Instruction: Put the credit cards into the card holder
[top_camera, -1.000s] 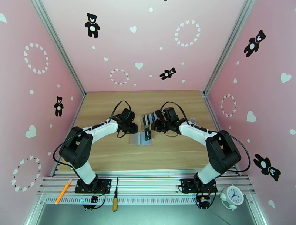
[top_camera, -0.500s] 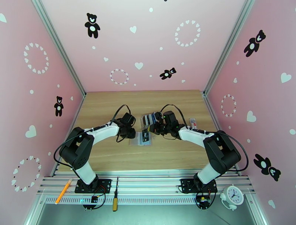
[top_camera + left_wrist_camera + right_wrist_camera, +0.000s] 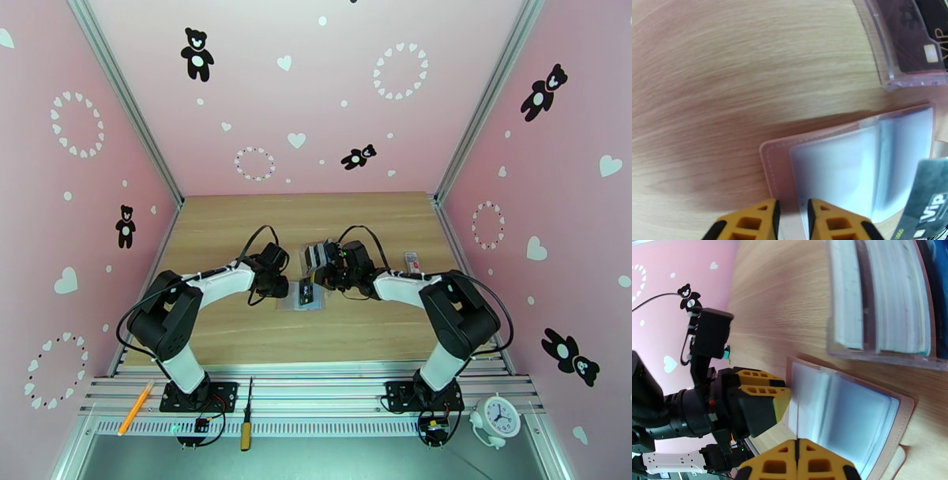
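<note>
The tan-pink leather-like card holder (image 3: 299, 298) lies open and flat on the light wooden worktop (image 3: 237, 229), about mid-table between my two arms. Bluish clear sleeves face up (image 3: 853, 158), and the stitched pink cover edge shows at the left and right ends.

My left hand (image 3: 793, 207) is at the holder's left edge. Its yellow fingers are almost together, nipping the cover and sleeve edge between them. From the right wrist I see that hand (image 3: 762, 398) touching the holder (image 3: 853, 413) at the same edge.

My right hand (image 3: 797, 443) is fully together on a dark, thin rectangular credit card (image 3: 798, 417), seen edge-on as a thin line rising from the fingertips. The card is over the open sleeves. From the left wrist it shows grey-green with "VIP" lettering (image 3: 932, 197), tilted at the holder's right side. I can't tell whether its edge touches a sleeve.

Just behind the holder stands a clear plastic rack (image 3: 316, 254) of upright cards, and one dark card shows through its wall (image 3: 904, 43).

On the near metal rail lie an orange pencil (image 3: 136, 407), a yellow-handled screwdriver (image 3: 246, 426) and a white alarm clock (image 3: 498, 414).
</note>
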